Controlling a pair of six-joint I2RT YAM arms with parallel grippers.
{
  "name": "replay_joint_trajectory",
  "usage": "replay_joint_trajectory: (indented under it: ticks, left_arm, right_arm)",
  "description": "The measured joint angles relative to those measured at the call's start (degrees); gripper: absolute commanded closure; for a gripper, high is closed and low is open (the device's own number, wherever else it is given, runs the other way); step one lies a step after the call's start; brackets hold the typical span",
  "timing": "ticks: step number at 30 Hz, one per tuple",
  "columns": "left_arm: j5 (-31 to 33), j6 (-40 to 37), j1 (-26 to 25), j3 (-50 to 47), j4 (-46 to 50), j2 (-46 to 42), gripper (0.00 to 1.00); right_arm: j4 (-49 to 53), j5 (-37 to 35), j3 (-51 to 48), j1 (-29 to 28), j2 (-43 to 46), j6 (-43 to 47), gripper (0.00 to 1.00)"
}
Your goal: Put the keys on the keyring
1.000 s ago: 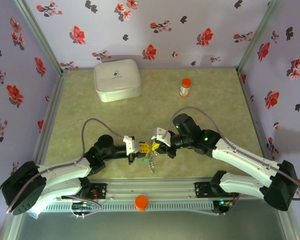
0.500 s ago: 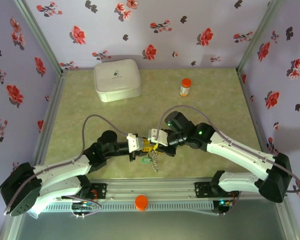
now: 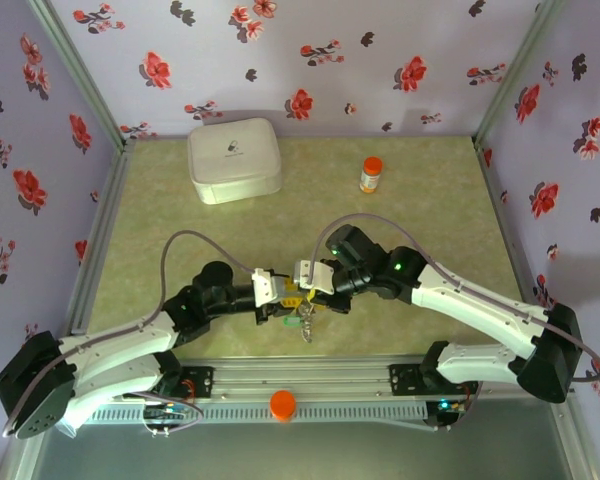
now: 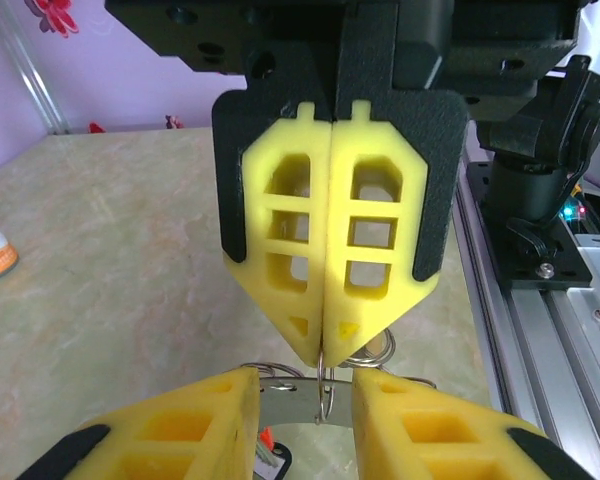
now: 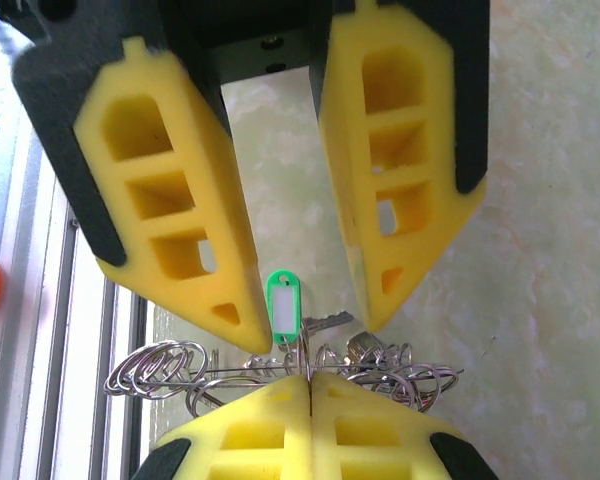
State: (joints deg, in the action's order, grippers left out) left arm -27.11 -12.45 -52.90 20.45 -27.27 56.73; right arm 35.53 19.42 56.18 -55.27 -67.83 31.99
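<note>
The keyring lies edge-on as a thin wire strung with many small silver loops. My right gripper is shut on one thin loop of it, seen from the other side as yellow fingers pinched together over the loop. My left gripper faces it, open, its fingertips either side of a flat metal band. From above, the left gripper and right gripper meet nose to nose, with the keys dangling below. A green-tagged key hangs between the left fingers.
A white case sits at the back left, and an orange-capped bottle at the back right. The aluminium rail with an orange knob runs along the near edge. Flowered walls close in three sides.
The left jaws have spread apart. The right gripper has turned slightly in place, still shut, and the hanging keys moved with it.
</note>
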Motion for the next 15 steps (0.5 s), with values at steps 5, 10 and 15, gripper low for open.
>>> replay_joint_trajectory:
  ticks: [5,10,15]
  left_arm:
    - [-0.9,0.0,0.7,0.0,-0.6,2.5,0.72]
    - [-3.2,0.5,1.4,0.0,-2.3,4.6,0.97]
    - [-5.4,1.0,1.8,-0.1,-3.0,5.3,1.00]
  right_arm:
    - [-1.0,0.1,0.0,-0.7,0.0,0.0,1.00]
    - [-1.2,0.0,0.0,-0.9,0.0,0.0,1.00]
    - [-1.2,-0.1,0.0,-0.9,-0.1,-0.7,0.73]
